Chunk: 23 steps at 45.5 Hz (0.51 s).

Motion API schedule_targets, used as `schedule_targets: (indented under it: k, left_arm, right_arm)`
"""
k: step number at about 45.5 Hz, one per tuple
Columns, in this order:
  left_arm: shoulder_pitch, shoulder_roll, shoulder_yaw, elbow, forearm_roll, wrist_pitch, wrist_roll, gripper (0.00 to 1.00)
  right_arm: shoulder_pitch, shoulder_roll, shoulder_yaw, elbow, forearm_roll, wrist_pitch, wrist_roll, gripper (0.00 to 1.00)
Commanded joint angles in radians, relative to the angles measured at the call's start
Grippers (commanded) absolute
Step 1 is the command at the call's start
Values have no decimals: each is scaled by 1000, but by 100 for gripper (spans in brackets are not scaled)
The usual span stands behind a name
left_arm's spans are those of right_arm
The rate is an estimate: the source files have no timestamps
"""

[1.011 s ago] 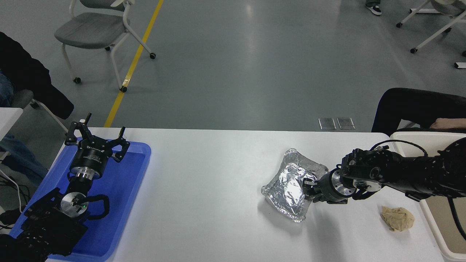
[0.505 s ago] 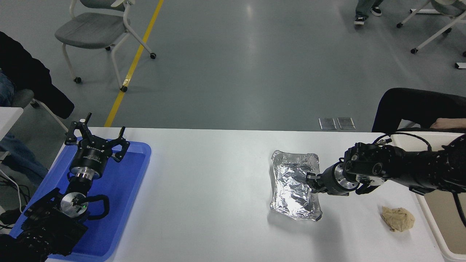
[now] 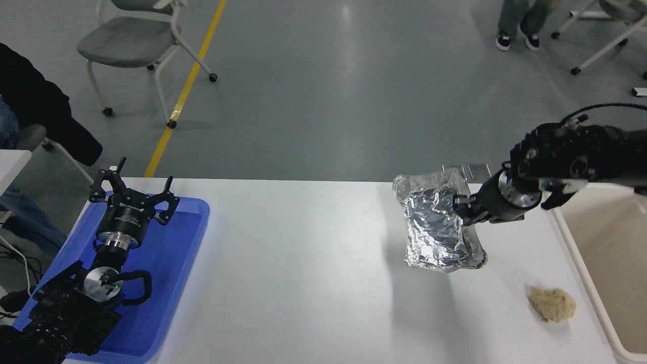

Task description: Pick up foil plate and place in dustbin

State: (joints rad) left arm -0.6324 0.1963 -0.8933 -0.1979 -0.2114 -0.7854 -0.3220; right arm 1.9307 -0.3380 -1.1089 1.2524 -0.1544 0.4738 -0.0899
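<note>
Nearest, the left gripper (image 3: 132,194) rests parked over the blue tray (image 3: 167,283) at the lower left, fingers spread apart, while a brown paper wad (image 3: 552,304) lies on the white table (image 3: 303,273) at the lower right. Farther back, the right gripper (image 3: 462,206) is clamped on the edge of the foil plate (image 3: 437,222), holding it tilted above the table. The dustbin (image 3: 576,258) stands just beside the table's right edge.

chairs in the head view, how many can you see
3, maybe more out of frame. One grey chair stands on the floor at top left by the yellow line; one white-framed chair is cut off at top right; a third, mostly hidden, sits at the left edge.
</note>
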Motion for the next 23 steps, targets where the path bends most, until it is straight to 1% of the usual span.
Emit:
schedule_targets:
  k: [1,6,23]
  left_arm:
    - [0,3,-1,0,0,0,0,100]
    - [0,2,-1,0,1,0,0,100]
    - [0,2,-1,0,0,0,-2,100]
  right_arm:
    - [301,-9,-100,150,22,104,-1,0]
    - [367,-7,-120,173,47,126,-1,0]
    - [476,-12,-178,197,49,184,-8,0]
